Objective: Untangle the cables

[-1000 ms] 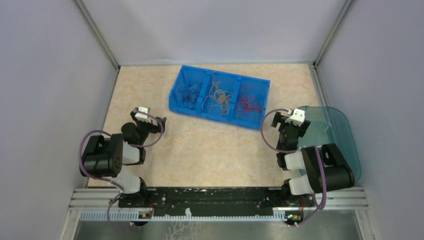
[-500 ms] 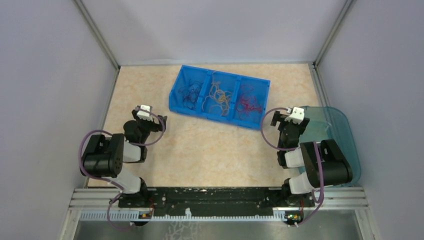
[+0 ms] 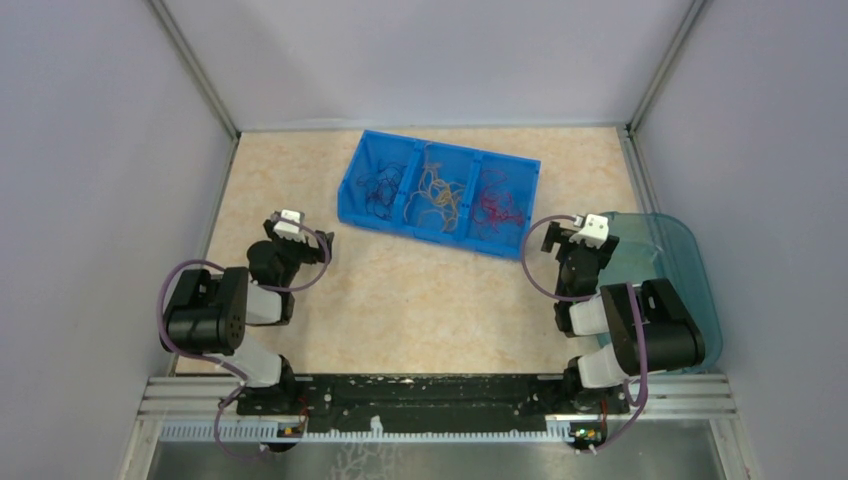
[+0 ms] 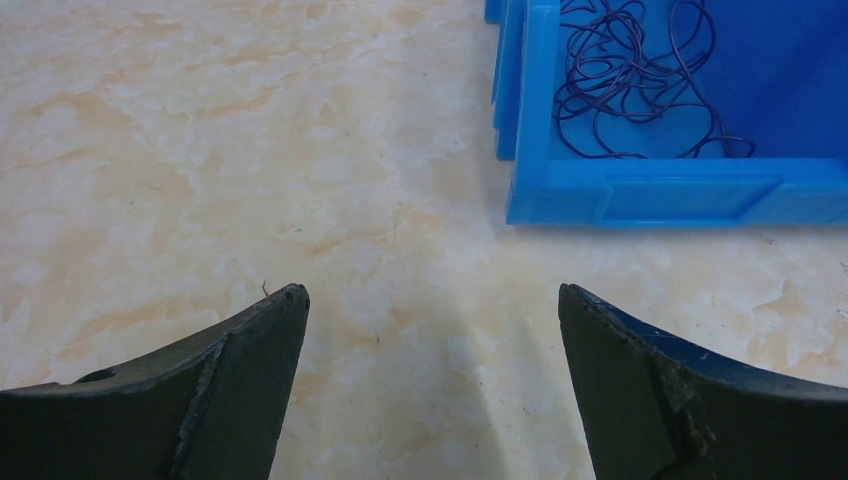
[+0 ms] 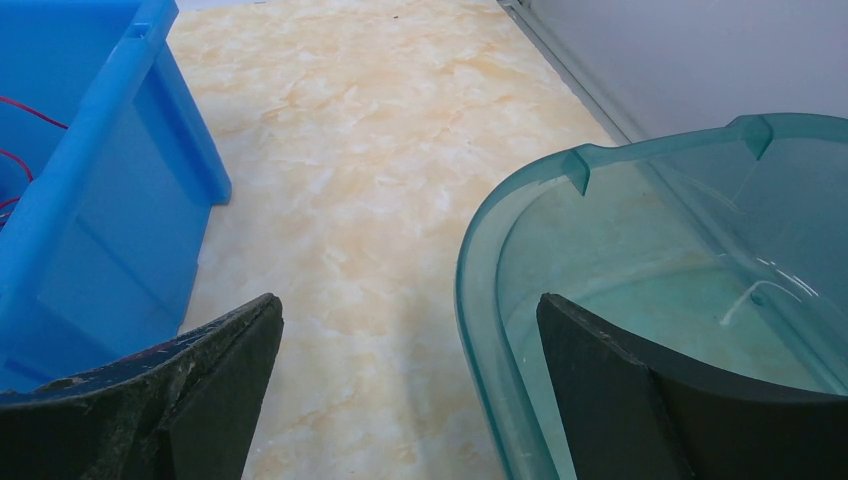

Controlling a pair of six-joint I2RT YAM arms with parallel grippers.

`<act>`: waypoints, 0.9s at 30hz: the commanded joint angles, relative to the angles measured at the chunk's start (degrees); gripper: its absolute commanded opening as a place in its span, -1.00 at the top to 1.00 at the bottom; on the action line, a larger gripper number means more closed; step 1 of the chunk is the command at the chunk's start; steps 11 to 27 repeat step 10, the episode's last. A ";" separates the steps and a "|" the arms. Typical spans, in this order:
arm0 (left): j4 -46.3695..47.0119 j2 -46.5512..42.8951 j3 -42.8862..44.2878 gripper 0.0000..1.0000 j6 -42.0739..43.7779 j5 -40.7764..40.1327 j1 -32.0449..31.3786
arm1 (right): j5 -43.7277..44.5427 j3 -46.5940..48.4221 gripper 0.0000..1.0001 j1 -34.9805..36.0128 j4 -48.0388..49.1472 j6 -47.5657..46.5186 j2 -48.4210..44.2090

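Left fingers (image 4: pixel 225 395) and right fingers (image 5: pixel 195 395) gape wide; cables (image 3: pixel 440 195) lie in blue bin (image 3: pixel 430 236).

Noted left black two-finger gripper (image 4: pixel 430 295) spread wide, fingertips angled forward and down. Noted right black two-finger gripper (image 5: pixel 407 305) equally wide. Saw black-and-white left arm (image 3: pixel 215 310) and black-and-white right arm (image 3: pixel 650 335) folded back, elbows outward.

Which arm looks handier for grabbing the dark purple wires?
Likely left: the left gripper, open, faces the purple wires in the blue bin; the right gripper sits by the red wires.
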 commanded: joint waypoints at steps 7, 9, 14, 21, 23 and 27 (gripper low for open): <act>0.38 0.07 0.68 -1.00 0.40 -0.07 -0.26 | -1.15 0.56 -0.98 -0.55 2.25 0.86 0.25; 0.42 -0.06 0.61 -1.00 0.42 -0.13 -0.30 | -1.16 0.54 -0.98 -0.60 2.25 0.87 0.21; 0.42 -0.17 0.52 -1.00 0.30 -0.12 -0.37 | -1.16 0.53 -0.98 -0.60 2.25 0.87 0.18; 0.42 -0.17 0.52 -1.00 0.30 -0.12 -0.37 | -1.16 0.53 -0.98 -0.60 2.25 0.87 0.18; 0.42 -0.17 0.52 -1.00 0.30 -0.12 -0.37 | -1.16 0.53 -0.98 -0.60 2.25 0.87 0.18; 0.42 -0.17 0.52 -1.00 0.30 -0.12 -0.37 | -1.16 0.53 -0.98 -0.60 2.25 0.87 0.18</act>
